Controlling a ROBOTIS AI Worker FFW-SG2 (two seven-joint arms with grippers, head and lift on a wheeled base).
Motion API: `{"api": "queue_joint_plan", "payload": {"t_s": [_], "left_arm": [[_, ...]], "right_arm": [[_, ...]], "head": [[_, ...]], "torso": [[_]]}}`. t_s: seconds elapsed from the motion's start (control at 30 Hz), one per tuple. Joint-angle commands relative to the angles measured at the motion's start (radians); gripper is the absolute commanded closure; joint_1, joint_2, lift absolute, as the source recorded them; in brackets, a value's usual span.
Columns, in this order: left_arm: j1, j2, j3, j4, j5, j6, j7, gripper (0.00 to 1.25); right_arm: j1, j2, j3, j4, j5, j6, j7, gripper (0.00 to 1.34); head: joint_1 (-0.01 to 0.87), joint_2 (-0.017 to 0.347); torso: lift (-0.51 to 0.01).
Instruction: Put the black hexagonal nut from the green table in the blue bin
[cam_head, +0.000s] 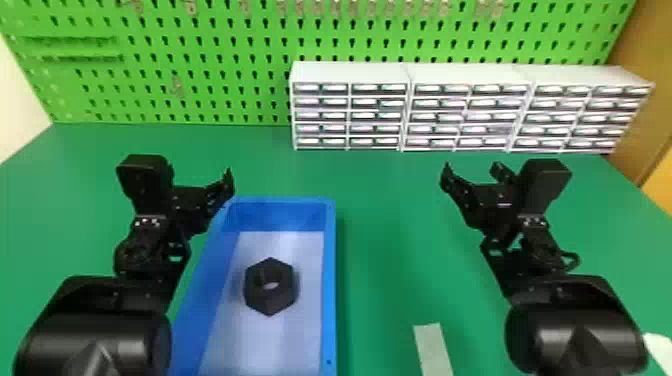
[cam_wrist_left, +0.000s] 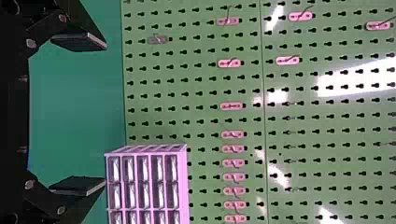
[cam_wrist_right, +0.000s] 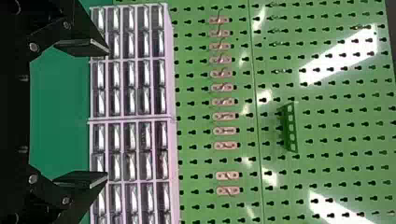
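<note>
On a green table (cam_head: 382, 210), a black hexagonal nut (cam_head: 255, 301) lies inside a blue bin (cam_head: 330, 280), on its pale floor, toward the bin's far half, with one six-sided face turned up. A light patch shows through its hole, but blur softens the nut's side edges. The bin's near end is cut off by the head view's bottom edge, and part of its left side is hidden behind the left arm. The left gripper (cam_head: 202, 194) is at the bin's far left corner; its height over the rim is hard to judge. One of its fingers is mostly covered by dark wrist hardware in the head view, yet the left wrist view shows both fingers spread wide apart. The right gripper (cam_head: 471, 172) is well to the right of the bin, its two fingers also wide apart. Both arms run out past the bottom edge. A pale strip (cam_head: 433, 350) on the table, right of the bin, is cut off at the bottom, and a white object (cam_head: 659, 350) is cropped at the right edge, too little of it in sight to identify. Behind stand white drawer units (cam_head: 350, 74), their drawer contents unclear, before a green pegboard (cam_head: 200, 46).
</note>
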Motion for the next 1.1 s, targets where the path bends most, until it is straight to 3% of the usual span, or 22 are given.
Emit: {"api": "queue_joint_plan", "payload": {"t_s": [0.0,1.07], "left_arm": [[-0.003,0.000,0.000,0.001,-0.003,0.000,0.000,0.25],[-0.001,0.000,-0.005,0.005,-0.005,0.000,0.000,0.25]], "right_arm": [[0.001,-0.003,0.003,0.005,0.000,0.001,0.000,0.34],[0.010,-0.006,0.005,0.009,0.008,0.015,0.000,0.34]], "head": [[0.686,0.051],[0.686,0.051]], "torso": [[-0.096],[-0.096]]}}
